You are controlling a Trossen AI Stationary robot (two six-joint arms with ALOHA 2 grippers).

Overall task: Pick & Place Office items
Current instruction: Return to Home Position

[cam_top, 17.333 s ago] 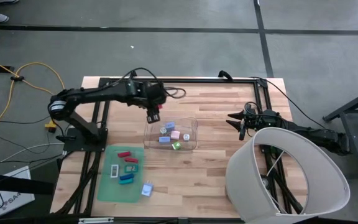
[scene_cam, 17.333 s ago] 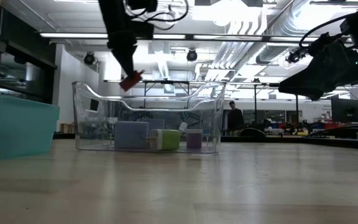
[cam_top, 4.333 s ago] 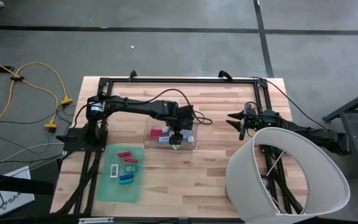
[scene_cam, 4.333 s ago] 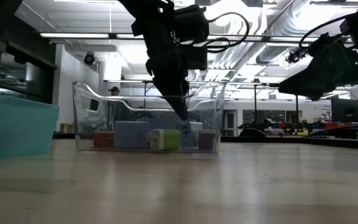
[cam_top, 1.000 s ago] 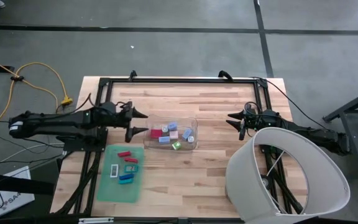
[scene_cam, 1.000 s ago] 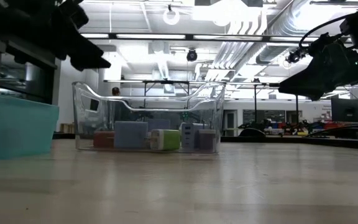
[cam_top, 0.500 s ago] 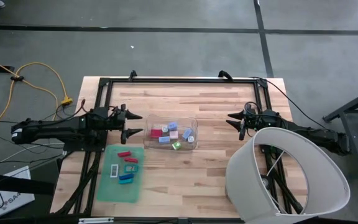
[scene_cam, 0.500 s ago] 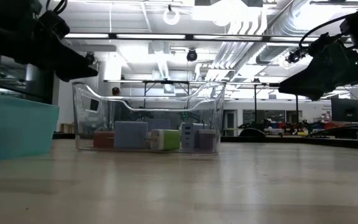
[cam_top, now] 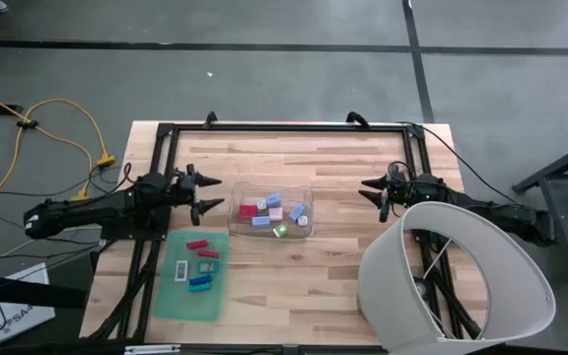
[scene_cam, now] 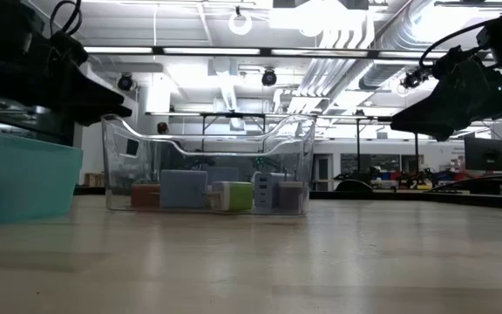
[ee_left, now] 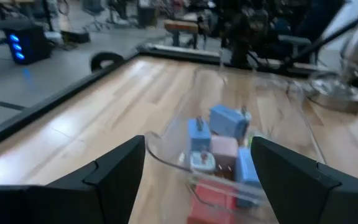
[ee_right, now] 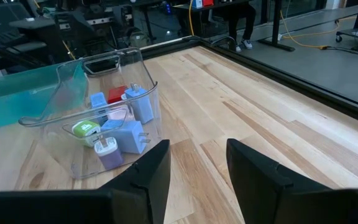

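We hold the left end effector [cam_top: 215, 194] open beside the bin [cam_top: 304, 189] (chargers [cam_top: 271, 200] inside), bound for home; the right end effector [cam_top: 365, 190] waits open.

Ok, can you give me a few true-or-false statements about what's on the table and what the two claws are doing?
1. The left gripper is carrying something. False: it is open and empty, beside the clear bin.
2. On the green mat lie small pieces. True.
3. The clear bin is empty. False: it holds coloured pieces, blue, red and green among them.
4. The right gripper is open and holds nothing. True.
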